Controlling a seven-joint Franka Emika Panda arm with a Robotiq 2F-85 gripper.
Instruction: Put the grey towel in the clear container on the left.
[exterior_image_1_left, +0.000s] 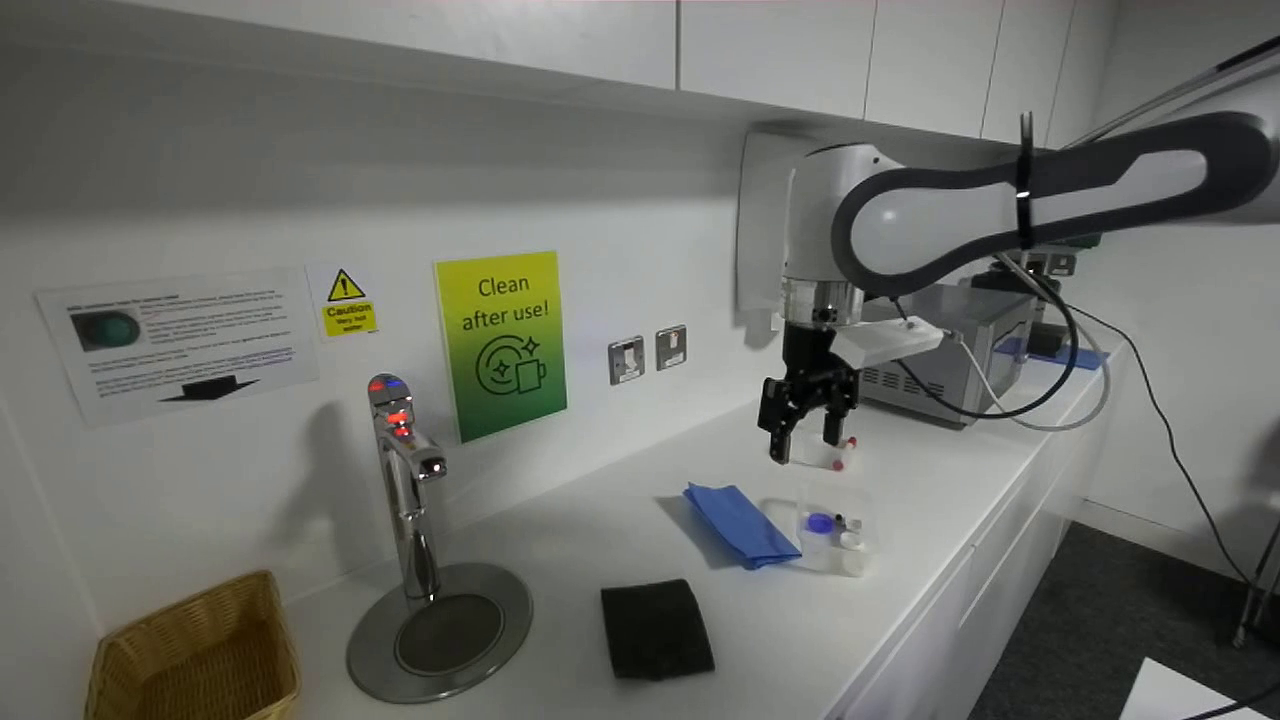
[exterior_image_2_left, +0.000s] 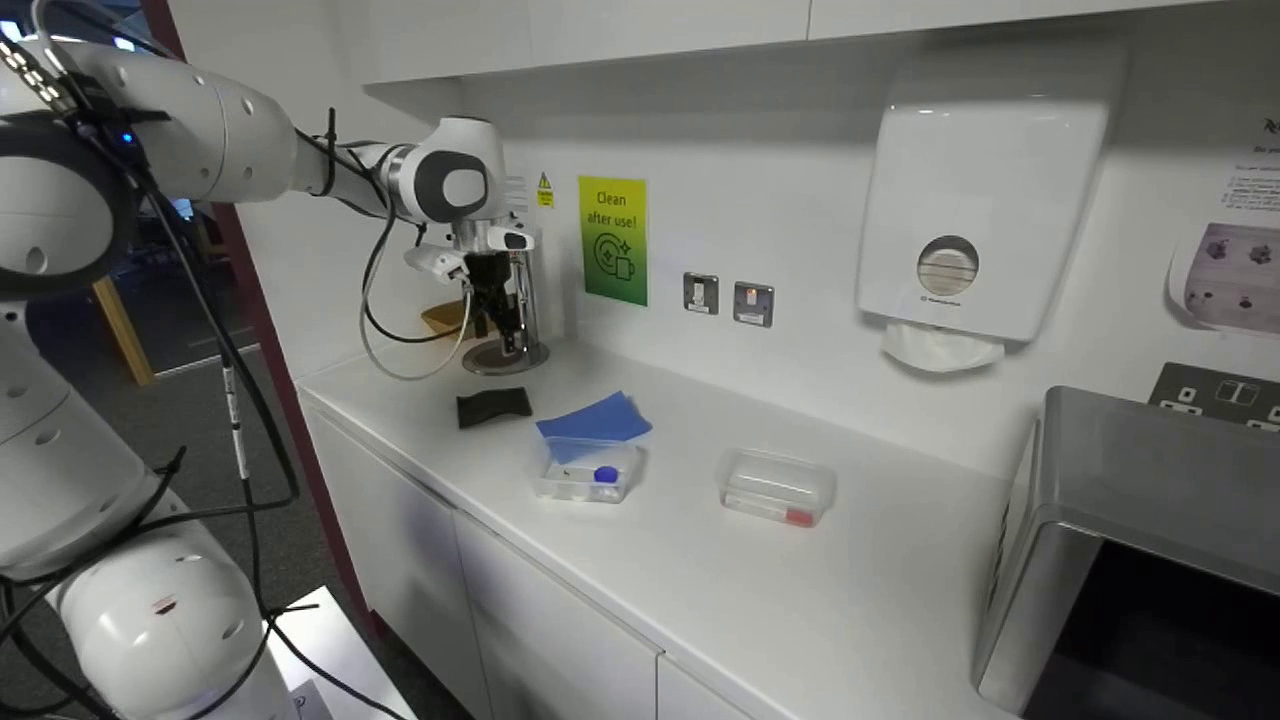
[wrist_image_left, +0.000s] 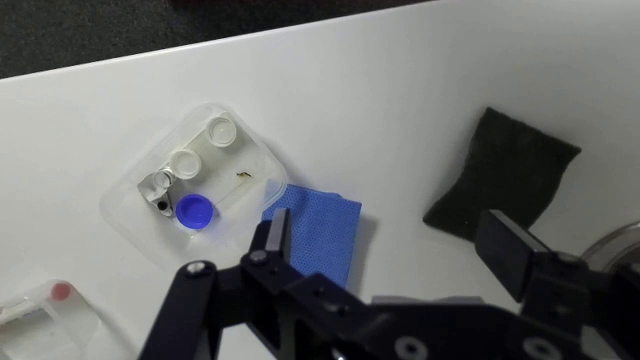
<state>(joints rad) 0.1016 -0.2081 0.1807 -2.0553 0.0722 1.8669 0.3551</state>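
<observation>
In both exterior views, white cupboards (exterior_image_1_left: 780, 60) overhang a long white worktop (exterior_image_1_left: 580, 540). The black two-fingered hand (wrist_image_left: 385, 225) (spread wide, released) crosses the wrist view's lower edge. There, two clear plastic containers (wrist_image_left: 220, 170) stand, left of centre and lower left; one dark charcoal-grey cloth towel (wrist_image_left: 510, 170) lies flat on the right, its long axis slanting from upper right to lower left; one folded bright blue cloth (wrist_image_left: 325, 225), near centre; one small round blue cap (wrist_image_left: 194, 211), left.
</observation>
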